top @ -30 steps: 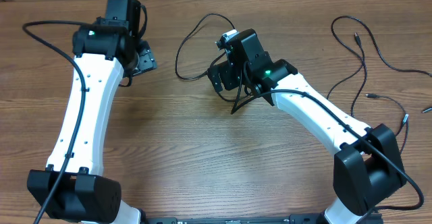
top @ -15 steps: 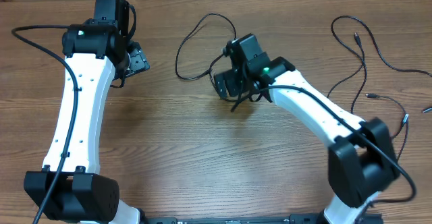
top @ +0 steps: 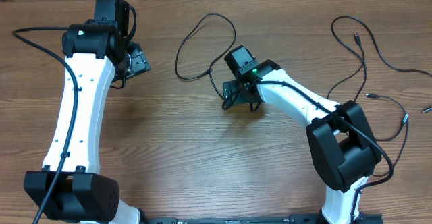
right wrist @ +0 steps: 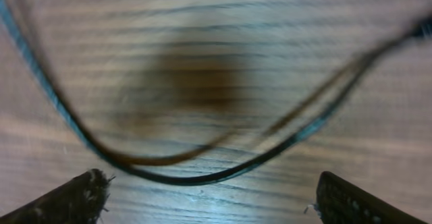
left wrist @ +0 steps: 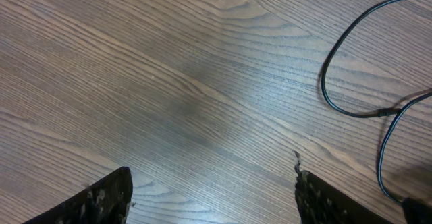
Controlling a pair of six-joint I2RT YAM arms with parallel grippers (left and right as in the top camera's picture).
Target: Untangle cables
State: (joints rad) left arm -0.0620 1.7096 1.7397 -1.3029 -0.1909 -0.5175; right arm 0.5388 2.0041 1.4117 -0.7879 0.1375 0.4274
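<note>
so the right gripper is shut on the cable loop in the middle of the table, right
The right gripper is open, not shut: the right wrist view shows its fingers wide apart, with the cable loop passing between them unclamped. The rest is right.

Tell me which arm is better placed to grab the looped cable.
Right. The right gripper hangs open over the looped cable, strand just ahead of its fingers; the left gripper sits aside, off the cable.

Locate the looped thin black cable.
Overhead view: looped thin black cable lies upper centre, right of the left end effector, its near end beneath the right end effector.
</note>
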